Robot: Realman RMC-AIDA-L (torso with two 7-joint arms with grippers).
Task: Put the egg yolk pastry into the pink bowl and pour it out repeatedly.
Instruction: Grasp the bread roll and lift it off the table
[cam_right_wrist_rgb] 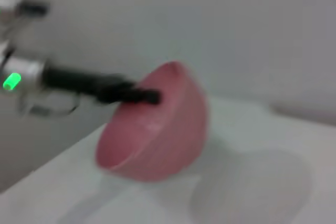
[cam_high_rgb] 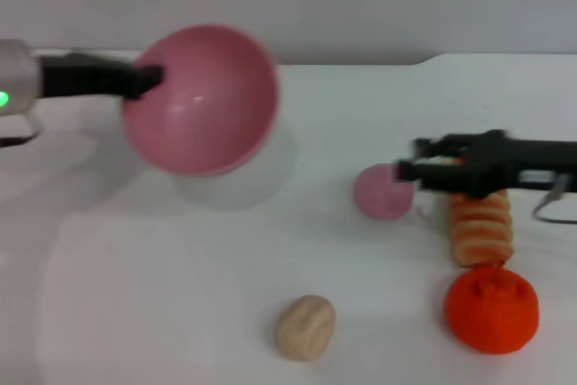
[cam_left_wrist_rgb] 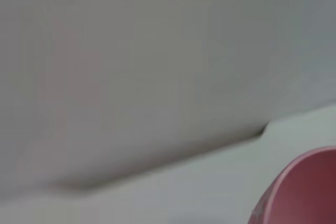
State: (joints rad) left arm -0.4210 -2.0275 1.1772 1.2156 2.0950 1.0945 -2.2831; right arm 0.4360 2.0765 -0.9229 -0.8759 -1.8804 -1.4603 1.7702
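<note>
The pink bowl hangs tilted in the air at the back left, its opening turned toward me and nothing showing inside. My left gripper is shut on its rim. The bowl also shows in the left wrist view and the right wrist view, where the left gripper clamps the rim. The egg yolk pastry lies on the white table at the front centre, apart from both grippers. My right gripper is open and empty, hovering at the right.
A small pink dome sits just under the right gripper's tips. A long orange-and-cream ridged roll lies under the right arm. An orange round piece sits at the front right. The table's back edge meets a grey wall.
</note>
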